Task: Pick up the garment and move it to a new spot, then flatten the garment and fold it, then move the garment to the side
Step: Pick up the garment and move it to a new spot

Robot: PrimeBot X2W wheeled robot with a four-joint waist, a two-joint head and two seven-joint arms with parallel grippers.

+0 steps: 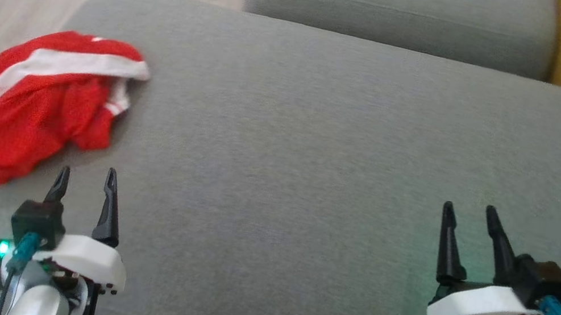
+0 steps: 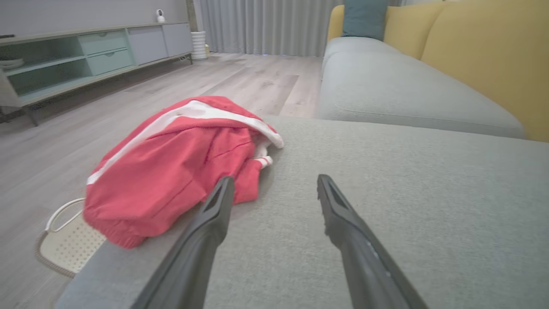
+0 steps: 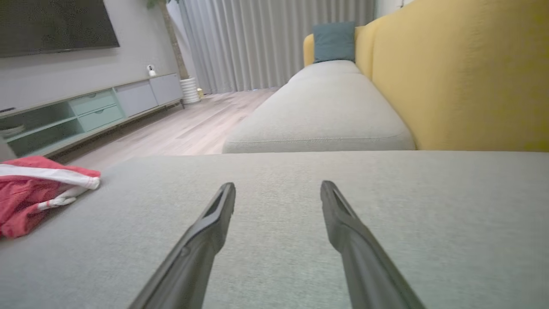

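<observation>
One garment (image 1: 37, 97) is counted, and two grippers are seen, the left gripper (image 1: 88, 170) and the right gripper (image 1: 469, 207), each with two fingers (image 1: 108, 213), so that four are counted in all. Two grey cushions are counted, the near cushion (image 1: 315, 158) and the far cushion (image 1: 399, 5), together with one pillow (image 3: 333, 42) and one basket (image 2: 68, 244). One cabinet (image 2: 146, 40) is seen, in which two drawers are counted, the upper drawer (image 2: 103, 42) and the lower drawer (image 2: 109, 60), and to these are added one camera (image 2: 160, 15), one pot (image 2: 198, 45) and one screen (image 3: 55, 25).
</observation>
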